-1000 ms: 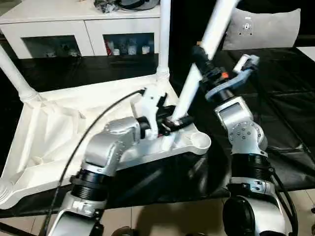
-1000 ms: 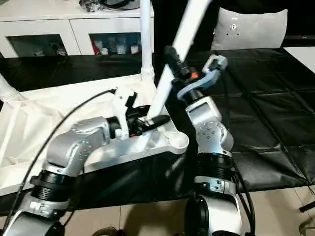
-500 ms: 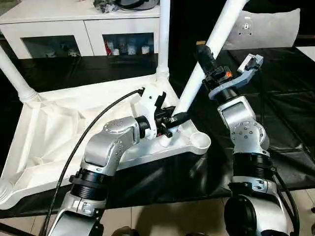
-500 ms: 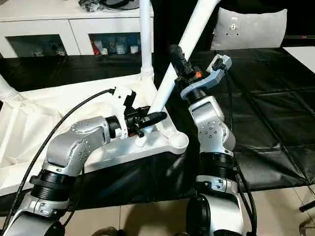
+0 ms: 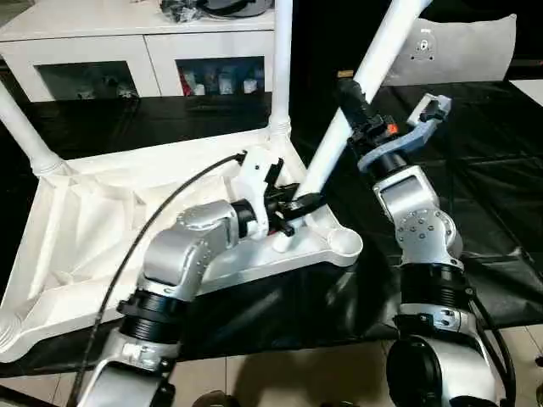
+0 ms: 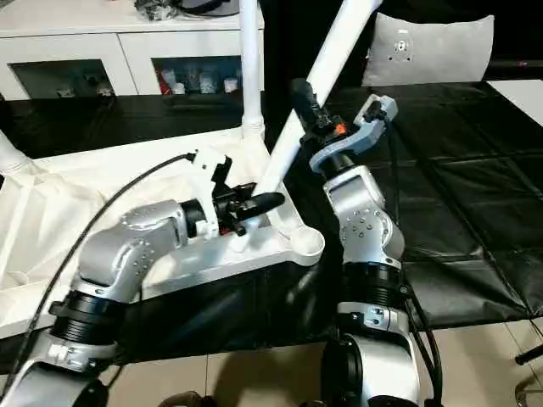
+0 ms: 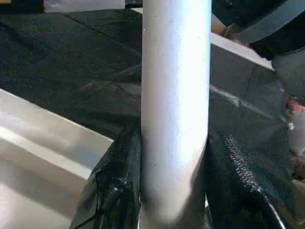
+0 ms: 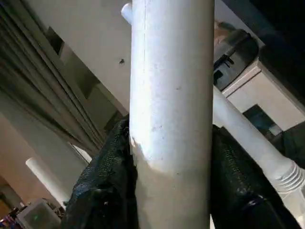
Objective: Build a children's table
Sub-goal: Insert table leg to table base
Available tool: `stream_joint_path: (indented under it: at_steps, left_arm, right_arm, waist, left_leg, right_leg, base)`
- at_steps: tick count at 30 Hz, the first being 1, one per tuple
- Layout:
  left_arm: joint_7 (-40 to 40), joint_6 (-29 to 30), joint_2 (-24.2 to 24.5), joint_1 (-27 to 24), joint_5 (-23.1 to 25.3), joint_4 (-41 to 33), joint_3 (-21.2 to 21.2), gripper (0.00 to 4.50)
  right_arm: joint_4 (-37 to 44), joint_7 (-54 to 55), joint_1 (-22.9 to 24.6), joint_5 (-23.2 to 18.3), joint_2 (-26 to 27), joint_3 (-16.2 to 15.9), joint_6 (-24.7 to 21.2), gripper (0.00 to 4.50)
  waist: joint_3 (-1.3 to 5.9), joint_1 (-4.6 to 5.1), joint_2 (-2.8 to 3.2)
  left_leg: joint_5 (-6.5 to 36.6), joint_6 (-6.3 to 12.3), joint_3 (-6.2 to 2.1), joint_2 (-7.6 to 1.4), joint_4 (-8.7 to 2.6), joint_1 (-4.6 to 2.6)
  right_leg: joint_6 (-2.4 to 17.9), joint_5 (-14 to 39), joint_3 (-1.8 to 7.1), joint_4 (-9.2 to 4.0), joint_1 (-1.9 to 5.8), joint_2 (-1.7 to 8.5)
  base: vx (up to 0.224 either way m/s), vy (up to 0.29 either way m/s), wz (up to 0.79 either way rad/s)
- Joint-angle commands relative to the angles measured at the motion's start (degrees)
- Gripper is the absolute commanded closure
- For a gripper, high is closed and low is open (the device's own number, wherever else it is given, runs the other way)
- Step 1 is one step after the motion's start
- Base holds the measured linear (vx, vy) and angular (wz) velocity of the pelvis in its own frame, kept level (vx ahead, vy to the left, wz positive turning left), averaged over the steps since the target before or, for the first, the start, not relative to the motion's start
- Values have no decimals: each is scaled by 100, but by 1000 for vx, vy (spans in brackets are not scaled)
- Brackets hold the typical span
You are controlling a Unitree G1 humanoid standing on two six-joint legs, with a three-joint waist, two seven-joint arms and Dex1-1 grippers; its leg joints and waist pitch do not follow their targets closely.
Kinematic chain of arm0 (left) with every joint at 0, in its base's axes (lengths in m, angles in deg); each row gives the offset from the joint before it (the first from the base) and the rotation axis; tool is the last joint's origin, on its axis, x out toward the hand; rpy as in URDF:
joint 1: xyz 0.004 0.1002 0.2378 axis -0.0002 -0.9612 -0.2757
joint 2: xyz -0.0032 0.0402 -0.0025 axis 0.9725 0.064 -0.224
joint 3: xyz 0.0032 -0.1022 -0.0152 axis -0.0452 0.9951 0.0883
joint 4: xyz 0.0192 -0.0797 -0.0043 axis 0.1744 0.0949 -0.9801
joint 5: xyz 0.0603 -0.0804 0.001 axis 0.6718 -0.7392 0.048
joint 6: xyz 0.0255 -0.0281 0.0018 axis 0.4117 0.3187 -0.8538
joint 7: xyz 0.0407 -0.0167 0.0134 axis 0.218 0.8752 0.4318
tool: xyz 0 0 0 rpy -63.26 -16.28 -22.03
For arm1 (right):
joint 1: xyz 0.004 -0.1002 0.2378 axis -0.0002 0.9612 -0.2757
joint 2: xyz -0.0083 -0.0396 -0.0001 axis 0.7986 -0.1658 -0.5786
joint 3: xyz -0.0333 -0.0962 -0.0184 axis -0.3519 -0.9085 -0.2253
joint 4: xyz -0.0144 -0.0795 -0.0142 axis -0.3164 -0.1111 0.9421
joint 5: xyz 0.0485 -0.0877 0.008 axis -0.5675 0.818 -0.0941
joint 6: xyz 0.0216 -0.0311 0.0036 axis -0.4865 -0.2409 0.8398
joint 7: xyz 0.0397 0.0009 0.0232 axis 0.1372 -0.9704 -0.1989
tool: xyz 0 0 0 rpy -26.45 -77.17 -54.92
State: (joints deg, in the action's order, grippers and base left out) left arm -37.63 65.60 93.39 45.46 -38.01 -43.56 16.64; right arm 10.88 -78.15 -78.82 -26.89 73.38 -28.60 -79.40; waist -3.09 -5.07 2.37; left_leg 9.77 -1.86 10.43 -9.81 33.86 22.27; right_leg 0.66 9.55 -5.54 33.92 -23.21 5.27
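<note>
Both the left hand [image 5: 297, 206] and right hand [image 5: 355, 100] clamp 1 tilted leg [image 5: 335, 140].

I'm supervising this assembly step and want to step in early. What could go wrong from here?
The leg leans steeply, its lower end beside the empty corner socket; it may jam or miss. Both the left hand and the right hand clamp it, so opposing pulls could twist it. Pushing might slide the tabletop.
</note>
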Motion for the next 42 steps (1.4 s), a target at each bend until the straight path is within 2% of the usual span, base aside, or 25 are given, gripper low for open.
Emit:
stream_joint_path:
  at_steps: [1,3,4,6,8,11,13,14,15,16,17,18,19,20,21,22,24,25,26,27,29,31,33,35,42]
  left_arm:
    - [109,-154,286,110,204,128,219,302]
    - [109,-154,286,110,204,128,219,302]
    - [79,-177,405,144,240,142,233,302]
    - [14,-190,610,215,262,189,295,302]
    - [-90,-216,794,240,296,189,282,302]
    - [-164,-244,895,241,322,182,247,302]
    - [-237,-260,989,246,343,187,218,302]
    - [-391,-251,1165,252,408,192,119,302]
    - [-400,-250,1176,253,415,192,112,302]
    - [-481,-251,1273,261,463,197,25,302]
    - [-481,-251,1273,261,463,197,25,302]
    - [-587,-231,1374,259,506,180,-83,302]
    - [-587,-231,1374,259,506,180,-83,302]
    - [-687,-209,1467,259,568,157,-213,303]
    - [-728,-196,1504,259,596,145,-272,303]
    - [-728,-196,1504,259,596,145,-272,303]
    - [-775,-196,1565,275,674,133,-379,303]
    - [-775,-196,1565,275,674,133,-379,303]
    - [-814,-215,1621,290,743,107,-471,303]
    - [-828,-219,1639,293,762,97,-499,303]
    - [-848,-224,1663,296,782,87,-534,303]
    - [-942,-211,1728,275,797,-9,-618,303]
    - [-974,-201,1768,268,819,-47,-663,303]
    - [-1020,-195,1812,264,856,-52,-705,303]
    - [-1206,-238,1873,264,863,-85,-827,303]
  right_arm:
    - [-58,8,-46,22,-181,13,30,213]
    - [-58,8,-46,22,-181,13,30,207]
    - [-111,-21,-14,125,-267,-24,66,182]
    - [-178,-70,83,303,-470,-127,25,173]
    - [-93,-248,251,428,-683,-258,-63,144]
    - [-5,-390,351,487,-809,-333,-85,144]
    - [82,-486,449,584,-978,-397,-98,115]
    - [208,-723,598,1023,-1442,-665,97,104]
    - [214,-737,606,1062,-1474,-688,121,104]
    - [223,-885,660,1502,-1782,-971,422,96]
    - [223,-885,660,1502,-1782,-971,422,83]
    - [122,-923,674,2333,-2205,-1444,1084,71]
    - [122,-923,674,2333,-2205,-1444,1084,65]
    - [-77,-852,613,3385,-2712,-2003,1990,60]
    - [-198,-783,563,3900,-2956,-2266,2451,51]
    - [-198,-783,563,3900,-2956,-2266,2451,27]
    - [-457,-403,379,5000,-3468,-2802,3463,21]
    - [-457,-403,379,5000,-3468,-2802,3463,18]
    - [-657,74,193,5723,-3791,-3209,3959,18]
    - [-705,184,151,5872,-3860,-3306,4034,18]
    - [-778,294,107,6038,-3928,-3407,4137,18]
    - [-1092,639,-75,6446,-3990,-3573,4437,18]
    - [-1171,777,-145,6565,-3992,-3592,4568,18]
    - [-1399,1166,-318,6865,-4001,-3649,4932,18]
    - [-1910,1592,-555,7193,-4005,-3915,5322,18]
  waist:
    - [398,-2,-26]
    - [399,5,-18]
    - [409,0,-13]
    - [408,-7,-10]
    - [417,-19,-16]
    - [421,-37,-24]
    - [422,-47,-37]
    - [417,-53,-37]
    - [419,-75,-45]
    - [419,-77,-44]
    - [408,-71,-57]
    - [411,-72,-28]
    - [406,-78,-57]
    - [400,-93,-52]
    - [399,-94,-84]
    - [390,-73,-81]
    - [383,-58,-118]
    - [384,-66,-115]
    - [382,-44,-122]
    - [388,-20,-123]
    - [381,-6,-124]
    - [384,15,-128]
    - [392,14,-123]
    - [392,25,-136]
    - [392,44,-118]
  left_leg:
    - [1403,-71,-131,-311,-459,-126]
    - [1386,-85,-134,-306,-459,-123]
    - [1337,-101,-131,-300,-449,-134]
    - [1301,-121,-126,-293,-445,-130]
    - [1248,-87,-116,-294,-433,-135]
    - [1134,-21,-117,-295,-422,-113]
    - [1102,-1,-116,-292,-414,-113]
    - [1109,19,-114,-294,-408,-119]
    - [1077,10,-120,-295,-400,-117]
    - [1053,-2,-116,-298,-400,-107]
    - [1085,2,-101,-282,-391,-110]
    - [1100,4,-106,-277,-386,-113]
    - [1090,-43,-103,-274,-377,-109]
    - [1135,-75,-124,-296,-381,-97]
    - [1139,-118,-109,-293,-370,-110]
    - [1206,-69,-91,-258,-360,-115]
    - [1218,28,-93,-259,-355,-102]
    - [1188,14,-106,-280,-353,-104]
    - [1136,64,-116,-280,-350,-101]
    - [1119,84,-98,-255,-337,-101]
    - [1168,178,-93,-253,-328,-103]
    - [1144,263,-94,-257,-321,-94]
    - [1136,276,-94,-265,-309,-105]
    - [1128,313,-86,-261,-303,-103]
    - [1241,296,-85,-253,-296,-111]
  right_leg:
    - [818,1698,299,-429,261,374]
    - [810,1638,295,-413,263,360]
    - [799,1572,294,-406,264,362]
    - [817,1520,293,-395,265,354]
    - [872,1414,300,-385,270,363]
    - [944,1271,301,-362,291,375]
    - [960,1288,295,-365,296,378]
    - [960,1386,293,-376,296,383]
    - [927,1406,282,-371,299,371]
    - [901,1422,291,-364,289,381]
    - [870,1515,299,-381,294,378]
    - [883,1555,302,-376,292,387]
    - [855,1627,284,-390,284,366]
    - [860,1711,282,-381,283,397]
    - [846,1772,272,-400,264,385]
    - [873,1832,296,-400,285,390]
    - [884,1899,286,-414,289,371]
    - [896,1901,287,-402,274,396]
    - [954,1838,280,-387,279,377]
    - [976,1774,273,-383,285,343]
    - [1002,1761,291,-383,295,353]
    - [1062,1632,288,-373,301,342]
    - [1140,1520,290,-354,293,345]
    - [1136,1481,291,-349,302,332]
    - [1148,1457,283,-337,296,311]
  base:
    - [0,0,0]
    - [0,0,0]
    - [0,0,0]
    - [0,0,0]
    - [0,0,0]
    - [0,0,0]
    - [0,0,0]
    - [0,0,0]
    - [0,0,0]
    - [0,0,0]
    - [0,0,0]
    - [0,0,0]
    - [0,0,0]
    - [0,0,0]
    - [0,0,0]
    - [0,0,0]
    - [0,0,0]
    - [0,0,0]
    - [0,0,0]
    - [0,0,0]
    - [0,0,0]
    - [0,0,0]
    - [0,0,0]
    - [0,0,0]
    - [0,0,0]
